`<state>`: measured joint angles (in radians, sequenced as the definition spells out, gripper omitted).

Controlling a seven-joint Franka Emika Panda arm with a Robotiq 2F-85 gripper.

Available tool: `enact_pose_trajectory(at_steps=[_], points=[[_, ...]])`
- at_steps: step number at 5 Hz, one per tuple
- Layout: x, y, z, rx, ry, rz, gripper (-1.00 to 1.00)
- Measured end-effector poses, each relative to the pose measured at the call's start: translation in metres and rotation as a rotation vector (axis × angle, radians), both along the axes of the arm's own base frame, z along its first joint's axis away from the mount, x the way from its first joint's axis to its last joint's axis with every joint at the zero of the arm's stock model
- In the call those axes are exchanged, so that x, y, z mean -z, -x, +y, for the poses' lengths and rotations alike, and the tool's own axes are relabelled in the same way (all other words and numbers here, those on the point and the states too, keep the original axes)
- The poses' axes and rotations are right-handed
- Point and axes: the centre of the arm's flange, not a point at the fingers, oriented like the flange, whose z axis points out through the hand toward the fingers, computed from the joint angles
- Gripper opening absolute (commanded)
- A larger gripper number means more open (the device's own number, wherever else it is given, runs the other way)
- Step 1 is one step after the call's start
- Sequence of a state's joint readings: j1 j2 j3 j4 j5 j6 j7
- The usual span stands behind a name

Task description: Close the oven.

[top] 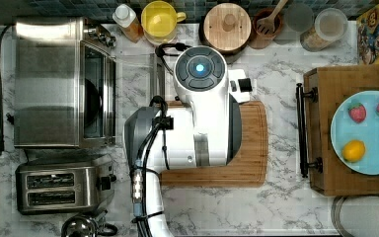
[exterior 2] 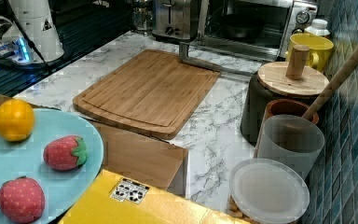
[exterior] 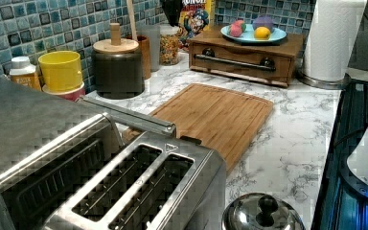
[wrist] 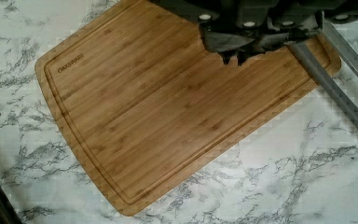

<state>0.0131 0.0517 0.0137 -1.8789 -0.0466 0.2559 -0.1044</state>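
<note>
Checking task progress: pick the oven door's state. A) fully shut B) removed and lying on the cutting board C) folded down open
C: the oven has its glass door folded down toward the counter, bar handle out front and the dark interior exposed.

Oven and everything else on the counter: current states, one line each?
oven: door open, folded down flat, handle over counter
toaster: slots empty
cutting board: bare, flat on counter
blue plate: holds toy fruit
dark canister: wooden lid on
claw: above the cutting board, grip state unclear
</note>
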Motion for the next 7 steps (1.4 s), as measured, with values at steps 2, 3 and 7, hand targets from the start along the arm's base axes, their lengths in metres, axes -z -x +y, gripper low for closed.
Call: enact_pose_trajectory(at_steps=[2, 3, 7], points=[[0.006, 0.002, 0.004, -0.009, 0.0, 0.01, -1.0], [0.015, -0.002, 0.005, -0.082, -0.1, -0.068, -1.0], [0.137, 0.023, -0.063, -0.507, -0.597, -0.235, -1.0]])
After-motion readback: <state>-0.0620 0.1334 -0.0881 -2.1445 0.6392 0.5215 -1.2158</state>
